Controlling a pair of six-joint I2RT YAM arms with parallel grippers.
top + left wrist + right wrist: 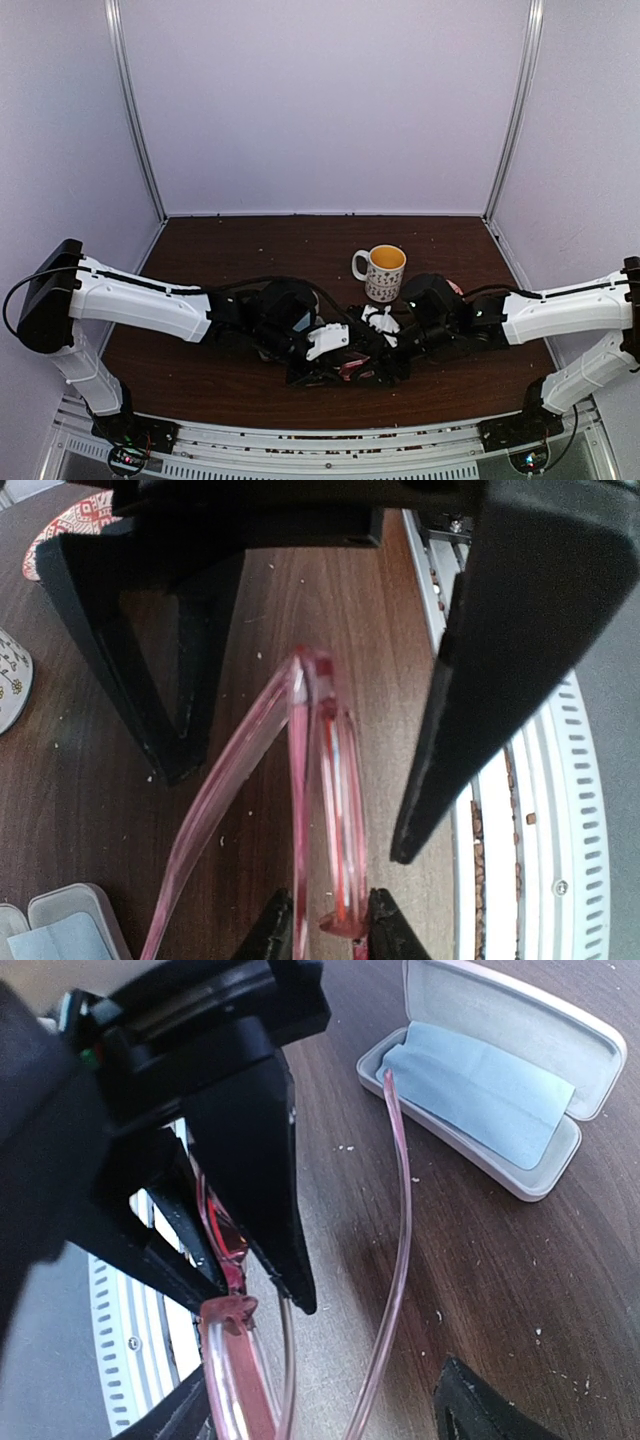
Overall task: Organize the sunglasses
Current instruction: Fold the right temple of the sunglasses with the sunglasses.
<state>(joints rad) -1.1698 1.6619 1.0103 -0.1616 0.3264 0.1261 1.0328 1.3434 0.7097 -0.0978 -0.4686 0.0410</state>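
The sunglasses [325, 780] are being pinched at the frame by the left gripper [330, 935], its jaws being pressed tight against the reddish-pink rim. They are being held at the near middle of the brown table [250, 250], closer to the arm bases than the mug [385, 272]. One slim temple is being pointed toward the open case [500, 1010].

The right gripper [325, 1405] is being held spread around the same glasses, with a finger on each side, the jaws parted and nothing being clamped. Whether its nearer finger is being brushed by the frame is hard to tell, since that corner of the right wrist view is crowded. A light blue cloth [480, 1085] is being cradled in the lower half of the case.
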